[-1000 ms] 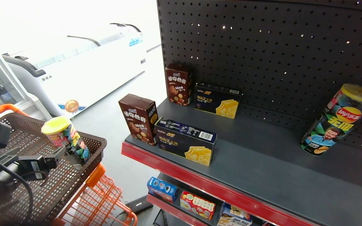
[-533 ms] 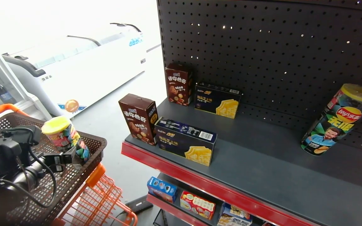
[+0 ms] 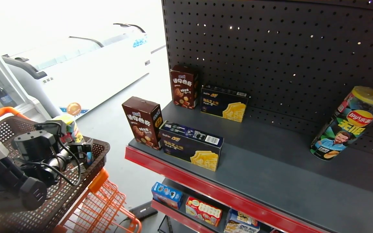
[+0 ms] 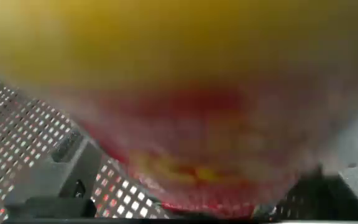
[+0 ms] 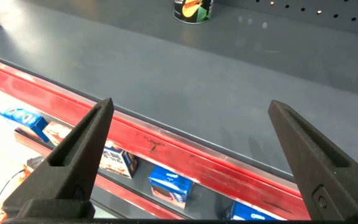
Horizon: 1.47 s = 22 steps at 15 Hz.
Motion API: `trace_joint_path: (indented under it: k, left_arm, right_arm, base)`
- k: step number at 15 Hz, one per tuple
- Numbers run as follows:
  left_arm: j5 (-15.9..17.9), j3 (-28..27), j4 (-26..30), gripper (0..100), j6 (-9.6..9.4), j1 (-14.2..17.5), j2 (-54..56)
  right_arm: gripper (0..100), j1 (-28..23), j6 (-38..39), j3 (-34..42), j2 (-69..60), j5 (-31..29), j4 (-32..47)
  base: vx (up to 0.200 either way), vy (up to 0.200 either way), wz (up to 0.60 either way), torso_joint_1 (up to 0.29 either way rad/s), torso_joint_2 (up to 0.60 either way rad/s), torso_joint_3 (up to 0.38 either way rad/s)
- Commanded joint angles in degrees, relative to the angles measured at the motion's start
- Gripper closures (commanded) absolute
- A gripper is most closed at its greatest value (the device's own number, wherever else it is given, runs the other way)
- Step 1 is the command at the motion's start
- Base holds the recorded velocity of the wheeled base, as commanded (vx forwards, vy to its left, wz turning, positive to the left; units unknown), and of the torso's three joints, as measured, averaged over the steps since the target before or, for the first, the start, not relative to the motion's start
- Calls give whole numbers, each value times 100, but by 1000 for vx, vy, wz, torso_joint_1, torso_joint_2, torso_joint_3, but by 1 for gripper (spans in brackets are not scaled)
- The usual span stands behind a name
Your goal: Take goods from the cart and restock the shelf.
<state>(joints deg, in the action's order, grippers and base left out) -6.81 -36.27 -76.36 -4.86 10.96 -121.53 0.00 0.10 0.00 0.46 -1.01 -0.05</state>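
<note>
Your right gripper (image 5: 190,106) is spread wide with nothing in it. It hangs over the front of the shelf (image 3: 270,168), a flat dark grey board with a glossy red strip (image 5: 160,138) along its edge.

Your left gripper (image 3: 82,147) is down in the basket (image 3: 104,146), hard up against the chips can (image 3: 68,124). You cannot tell whether it has hold of the can, which is a yellow and red blur in the left wrist view. The chips can is a cylinder with a yellow plastic lid and a bright printed label. It sits at the basket's corner nearest the shelf.

The basket is brown plastic pierced with small holes, and it rests on the orange wire cart (image 3: 108,200).

On the shelf, a second can (image 3: 348,124) stands in front of the black pegboard (image 3: 287,58). Two brown boxes (image 3: 144,121) and two flat dark blue boxes (image 3: 191,145) stand farther left.
</note>
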Motion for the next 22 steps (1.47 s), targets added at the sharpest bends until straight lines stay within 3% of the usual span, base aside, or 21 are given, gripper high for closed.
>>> trace_joint_path:
  k: [1,2,10,12,14,16,18,20,22]
  left_arm:
    - [-4,-179,-81,0,3,-15,-266]
    - [5,-293,-81,100,3,-24,-257]
    - [5,-522,-45,100,-32,-191,516]
    - [31,-583,174,100,-41,-217,1017]
    - [31,-495,798,100,-32,-358,1790]
    - [66,-372,904,100,-23,-525,2177]
    - [427,-170,974,100,-15,-569,2661]
    - [594,-82,1686,100,-6,-788,3285]
    - [1156,225,1976,100,-41,-876,3768]
  right_arm:
    - [0,0,-1,0,-2,-4,-4]
    - [0,0,-1,0,-2,-4,-4]
    - [0,0,-1,0,-2,-4,5]
    - [0,0,-1,0,-2,-4,-4]
    - [0,0,-1,0,-2,5,5]
    - [0,0,-1,0,-2,5,-4]
    - [0,0,-1,0,-2,5,5]
    - [0,0,-1,0,-2,-4,-4]
    - [0,0,-1,0,-2,5,5]
  base:
    - [0,0,0,0,0,0]
    - [0,0,0,0,0,0]
    - [0,0,0,0,0,0]
    - [0,0,0,0,0,0]
    - [0,0,0,0,0,0]
    - [0,0,0,0,0,0]
    - [0,0,0,0,0,0]
    - [0,0,0,0,0,0]
    - [0,0,0,0,0,0]
